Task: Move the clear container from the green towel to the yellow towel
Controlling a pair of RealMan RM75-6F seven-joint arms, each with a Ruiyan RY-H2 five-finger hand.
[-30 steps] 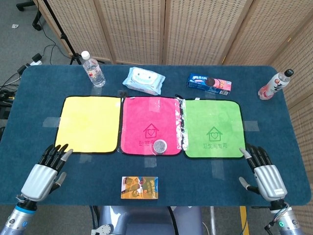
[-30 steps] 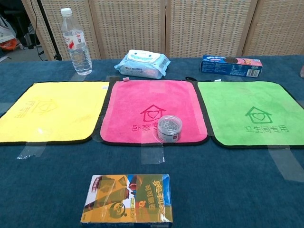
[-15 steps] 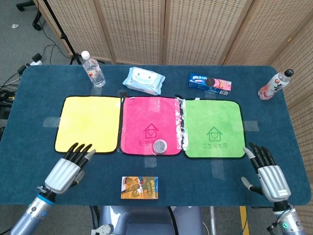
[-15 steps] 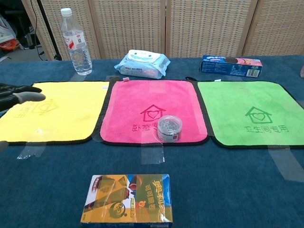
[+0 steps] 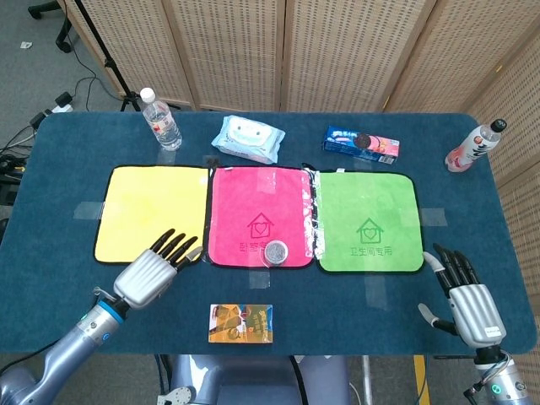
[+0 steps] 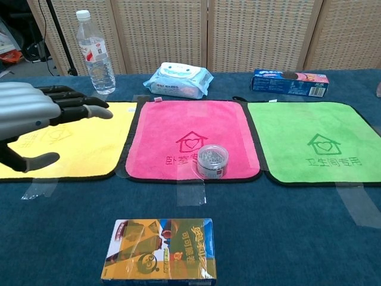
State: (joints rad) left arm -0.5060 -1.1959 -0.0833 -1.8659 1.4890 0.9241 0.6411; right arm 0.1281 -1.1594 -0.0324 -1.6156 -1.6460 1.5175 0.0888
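Observation:
The clear container (image 5: pixel 275 252) (image 6: pixel 212 160), a small round tub with a shiny lid, stands on the front edge of the pink towel (image 5: pixel 261 215) (image 6: pixel 190 137). The green towel (image 5: pixel 368 221) (image 6: pixel 312 140) is bare, and so is the yellow towel (image 5: pixel 152 211) (image 6: pixel 68 137). My left hand (image 5: pixel 154 270) (image 6: pixel 36 116) hovers open over the front right corner of the yellow towel, fingers stretched toward the container, well short of it. My right hand (image 5: pixel 467 299) hovers open near the front right table edge, holding nothing; the chest view does not show it.
A flat snack box (image 5: pixel 241 323) (image 6: pixel 161 249) lies at the front middle. Along the back stand a water bottle (image 5: pixel 160 119) (image 6: pixel 95 52), a wipes pack (image 5: pixel 248 138) (image 6: pixel 178 80), a blue cookie box (image 5: pixel 361 143) (image 6: pixel 290 82) and a pink drink bottle (image 5: pixel 472 146).
My left hand has swept rightward from the table's front left corner to the yellow towel's front right corner, entering the chest view. The right hand has stayed almost still. The container has not moved.

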